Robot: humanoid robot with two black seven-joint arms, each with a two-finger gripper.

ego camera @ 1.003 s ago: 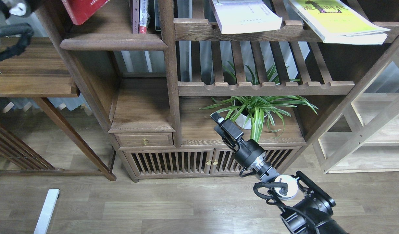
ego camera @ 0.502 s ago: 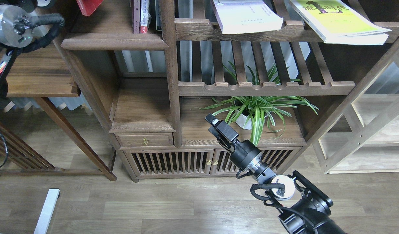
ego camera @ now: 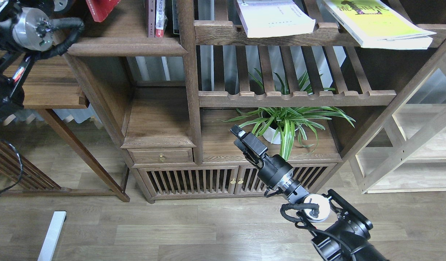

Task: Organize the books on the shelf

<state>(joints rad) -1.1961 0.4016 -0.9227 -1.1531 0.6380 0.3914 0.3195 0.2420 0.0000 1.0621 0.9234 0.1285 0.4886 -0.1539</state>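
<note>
- The dark red book [ego camera: 99, 8] sits at the top left of the shelf [ego camera: 188, 90], tilted over the upper left board, mostly cut off by the frame edge; what holds it cannot be seen.
- The white book [ego camera: 275, 18] lies flat on the upper notched rack, its near edge overhanging the front rail.
- The yellow-green book [ego camera: 379, 21] lies on the same rack, well to the right, also overhanging.
- Narrow upright volumes [ego camera: 156, 18] stand on the left board against the post.
- A spider plant [ego camera: 286, 125] in a white pot stands on the lower board.
- The right arm's jaws [ego camera: 241, 135] hang in front of that board, just left of the plant, empty; whether they are parted I cannot tell.
- The left arm [ego camera: 27, 29] rises at the upper left; its jaws are out of sight.
</note>
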